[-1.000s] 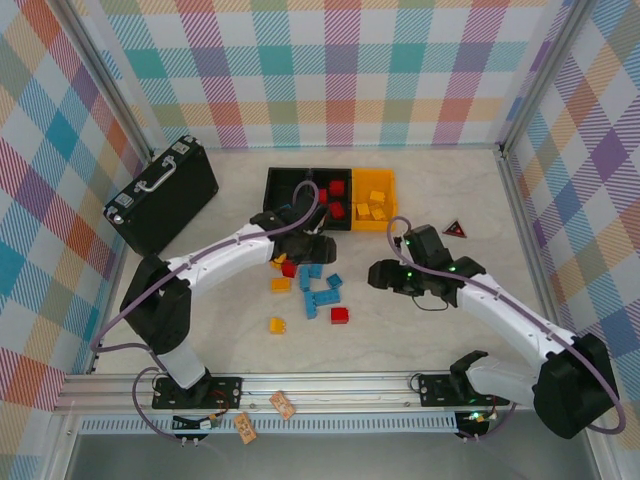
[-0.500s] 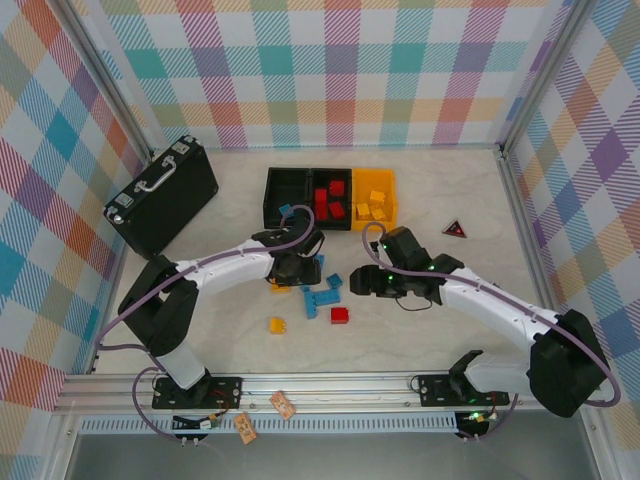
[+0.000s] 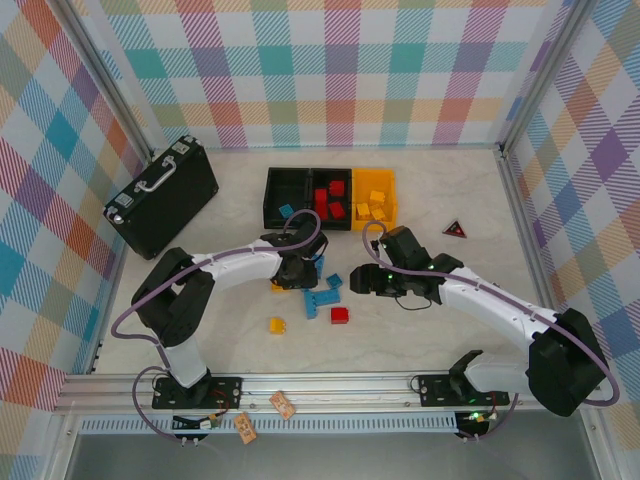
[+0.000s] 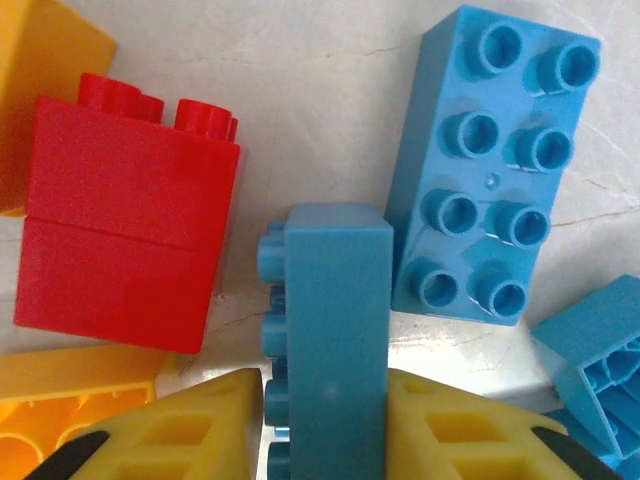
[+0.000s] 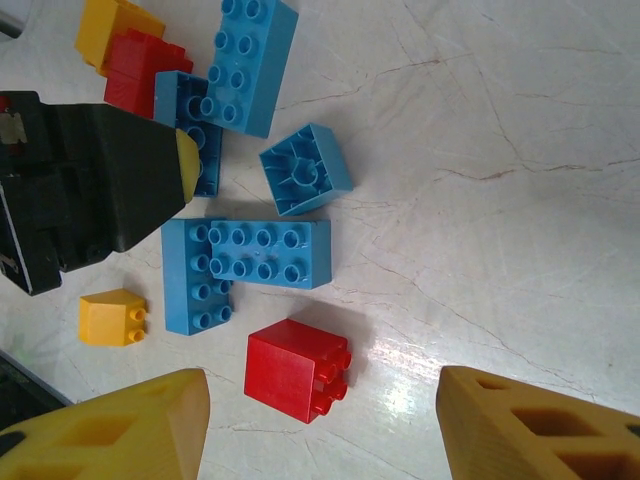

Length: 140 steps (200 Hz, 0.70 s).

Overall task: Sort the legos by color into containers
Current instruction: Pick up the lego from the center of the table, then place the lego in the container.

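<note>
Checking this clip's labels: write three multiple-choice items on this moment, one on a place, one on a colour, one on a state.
1. The sorted red bricks lie in: A the left black bin; B the middle black bin; C the yellow-orange bin.
2. The brick in the left gripper is: A red; B yellow; C blue.
3. The right gripper is: A open, holding nothing; B shut on a red brick; C shut on a yellow brick.
Key: B, red shows in the middle compartment; C, both pads are closing on a blue brick; A, its fingers stand wide apart.
</note>
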Tool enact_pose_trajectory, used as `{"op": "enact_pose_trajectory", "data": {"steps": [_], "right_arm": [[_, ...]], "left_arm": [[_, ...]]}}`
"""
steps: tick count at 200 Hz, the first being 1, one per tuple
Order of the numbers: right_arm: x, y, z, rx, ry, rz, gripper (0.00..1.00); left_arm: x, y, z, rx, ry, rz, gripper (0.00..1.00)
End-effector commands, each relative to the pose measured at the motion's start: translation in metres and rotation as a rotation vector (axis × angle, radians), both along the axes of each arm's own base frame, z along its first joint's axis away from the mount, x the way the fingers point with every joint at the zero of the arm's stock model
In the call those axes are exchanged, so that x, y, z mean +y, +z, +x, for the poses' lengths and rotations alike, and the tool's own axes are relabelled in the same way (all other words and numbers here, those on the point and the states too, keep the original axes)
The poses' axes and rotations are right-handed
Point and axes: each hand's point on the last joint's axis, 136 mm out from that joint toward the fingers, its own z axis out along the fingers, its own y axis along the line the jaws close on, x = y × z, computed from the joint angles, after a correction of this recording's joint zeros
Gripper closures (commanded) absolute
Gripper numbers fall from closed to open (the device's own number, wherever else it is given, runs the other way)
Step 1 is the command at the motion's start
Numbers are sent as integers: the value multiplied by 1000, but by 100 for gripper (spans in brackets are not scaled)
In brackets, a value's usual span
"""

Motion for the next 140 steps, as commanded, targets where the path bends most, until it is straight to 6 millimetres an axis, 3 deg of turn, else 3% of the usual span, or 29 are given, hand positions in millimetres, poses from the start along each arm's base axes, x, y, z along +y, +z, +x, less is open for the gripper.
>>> {"op": "enact_pose_trajectory", "data": {"steps": [1, 23, 98, 140], "right_arm": [[4, 7, 5, -18, -8, 14, 38], [5, 9, 5, -19, -7, 22, 38], [16, 17, 9, -27, 10, 64, 38], [20, 23, 13, -36, 18, 76, 38]], "left_arm": [[-2, 5, 2, -16, -2, 12, 73], [1, 15, 3, -36, -6, 21, 79], [14, 69, 9, -147, -21, 24, 82], [23, 99, 26, -208, -22, 35, 82]]}}
